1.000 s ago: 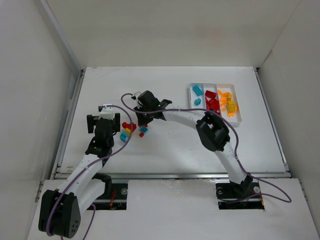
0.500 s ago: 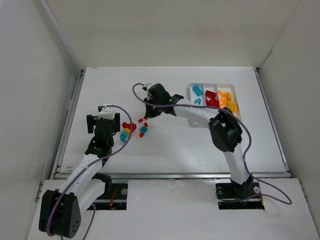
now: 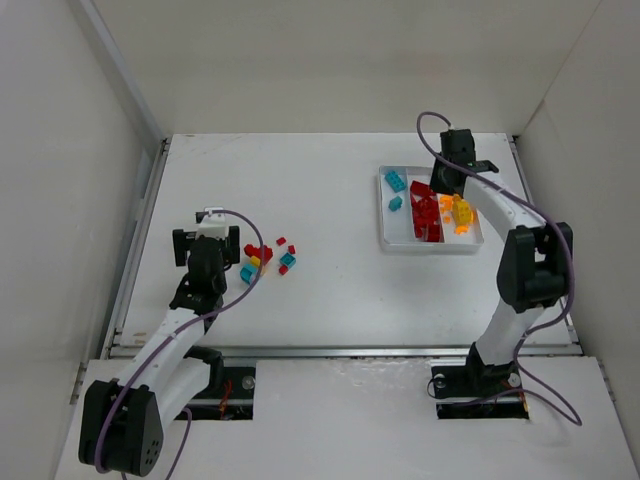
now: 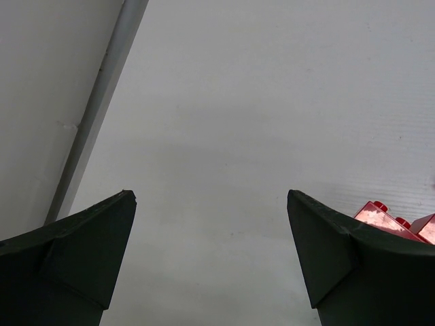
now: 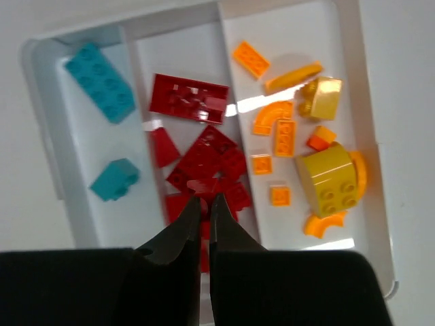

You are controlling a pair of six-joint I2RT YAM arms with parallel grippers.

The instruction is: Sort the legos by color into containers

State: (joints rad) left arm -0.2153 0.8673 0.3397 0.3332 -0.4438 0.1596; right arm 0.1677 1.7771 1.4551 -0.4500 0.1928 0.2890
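Sorting in progress: the right gripper (image 5: 204, 204) hangs over the middle compartment of the white tray (image 3: 430, 247), its jaws pressed together just above the red pile (image 5: 204, 156). Against that pile it cannot be told whether a small red piece is pinched at the tips. The tray compartment on the side facing the loose pieces holds two teal legos (image 5: 102, 81), and the one on the opposite side holds orange and yellow pieces (image 5: 319, 170). Well apart from the tray, toward the left arm, a small cluster of unsorted legos (image 3: 265, 255) in red, teal and yellow lies on the table (image 3: 330, 290). The left gripper (image 4: 211, 197) sits just beside that cluster, on the side away from the tray, jaws wide apart and holding nothing, with a red brick (image 4: 380, 216) at the edge of one finger.
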